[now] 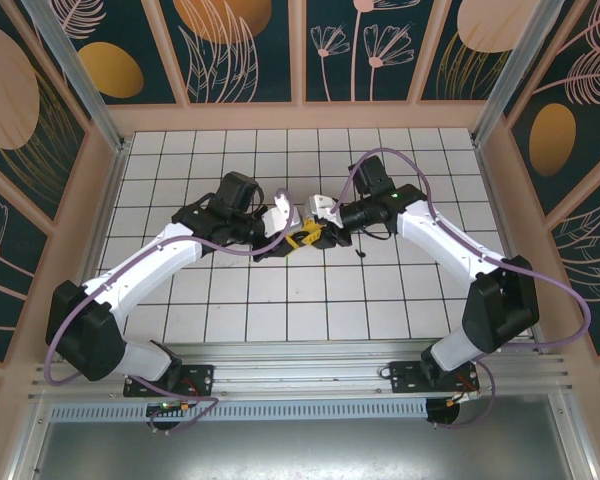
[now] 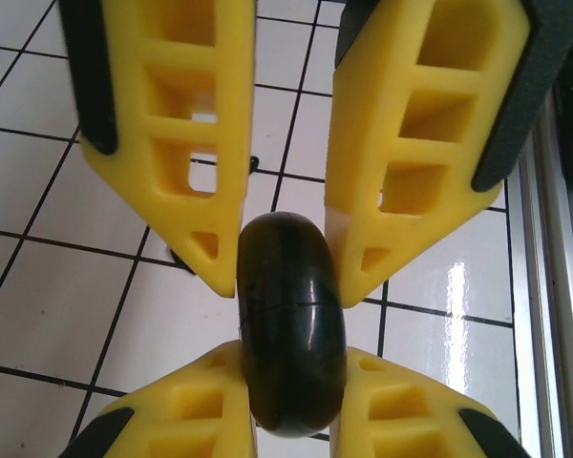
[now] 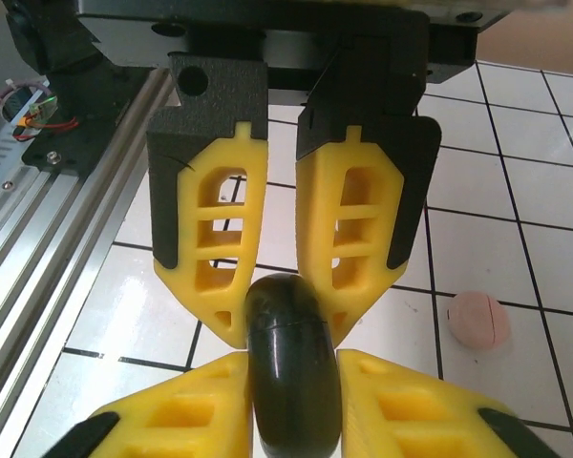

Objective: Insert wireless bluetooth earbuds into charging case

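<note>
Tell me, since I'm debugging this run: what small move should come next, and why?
Probably close the right gripper on the glossy black rounded charging case and let go with the left: its seam looks shut, with the left gripper pinching on one side of it and the right gripper on the other, so it can change hands.

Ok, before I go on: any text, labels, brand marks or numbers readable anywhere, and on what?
No text can be read anywhere in these views.
Black charging case: glossy, no brand or print on the side that shows.
Circuit board beside the rail: any markings are too small to read.
Pink round piece: plain, no mark.
</note>
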Controlling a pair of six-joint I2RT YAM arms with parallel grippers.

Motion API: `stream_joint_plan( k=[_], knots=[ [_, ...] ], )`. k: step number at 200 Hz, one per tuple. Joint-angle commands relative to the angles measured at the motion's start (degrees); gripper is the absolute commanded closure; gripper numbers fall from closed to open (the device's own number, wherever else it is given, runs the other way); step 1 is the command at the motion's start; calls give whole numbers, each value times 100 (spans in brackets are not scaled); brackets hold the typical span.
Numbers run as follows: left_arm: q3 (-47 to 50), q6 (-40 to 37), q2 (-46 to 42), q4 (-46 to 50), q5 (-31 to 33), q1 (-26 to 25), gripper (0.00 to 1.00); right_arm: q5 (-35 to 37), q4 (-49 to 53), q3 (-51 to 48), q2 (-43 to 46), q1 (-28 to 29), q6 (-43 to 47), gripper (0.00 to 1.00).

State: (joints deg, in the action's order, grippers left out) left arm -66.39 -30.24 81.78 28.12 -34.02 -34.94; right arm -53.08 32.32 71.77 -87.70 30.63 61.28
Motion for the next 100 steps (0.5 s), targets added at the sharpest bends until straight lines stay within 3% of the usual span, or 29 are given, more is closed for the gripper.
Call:
stream_joint_plan(
  k=[1, 17, 36, 57, 100],
  knots=[
    [-20, -17, -210, -293, -332, -46, 83, -85, 138, 136, -15, 39, 118, 76],
    [36, 8, -253, -379, -370, -40, 81, -82, 153, 127, 15, 39, 130, 82],
    [151, 74, -338, -581, -417, -46, 67, -321, 54, 56, 120, -40, 85, 92],
    [458, 203, -501, -1114, -554, -44, 55, -942, -514, -315, 441, -388, -280, 92],
    [1277, 749, -853, -2805, -1094, -46, 50, -1796, -2363, -1542, 1500, -961, -1654, 92]
  ],
)
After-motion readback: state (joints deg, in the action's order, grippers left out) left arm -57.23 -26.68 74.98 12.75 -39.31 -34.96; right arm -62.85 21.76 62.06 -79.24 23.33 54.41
